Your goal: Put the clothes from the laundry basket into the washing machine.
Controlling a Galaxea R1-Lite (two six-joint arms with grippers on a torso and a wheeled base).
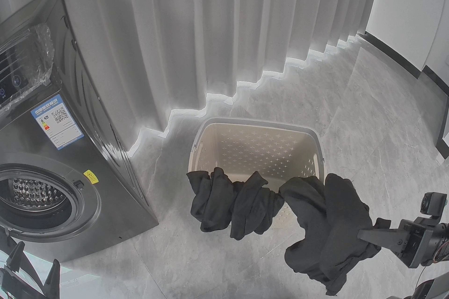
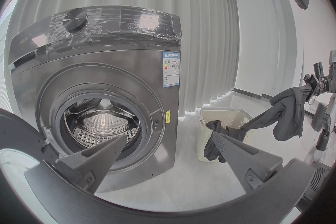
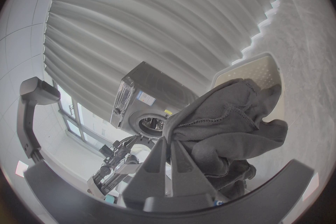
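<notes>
Dark, seemingly black clothes (image 1: 234, 209) drape a cream, star-patterned laundry basket (image 1: 262, 150) beside the silver-grey washing machine (image 1: 110, 202), its label (image 1: 57, 121) blue-and-white; grey marbled floor (image 1: 383, 127).

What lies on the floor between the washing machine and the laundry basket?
In the head view, only bare floor separates the washing machine and laundry basket.

Your head view's left edge cuts off the washing machine (image 1: 61, 164), and its lower edge cuts the left gripper (image 1: 36, 262). Dark clothes (image 1: 234, 206) draped over the laundry basket (image 1: 262, 124) hide its near rim from you; the print on the machine's label (image 1: 57, 121) is too small to read
</notes>
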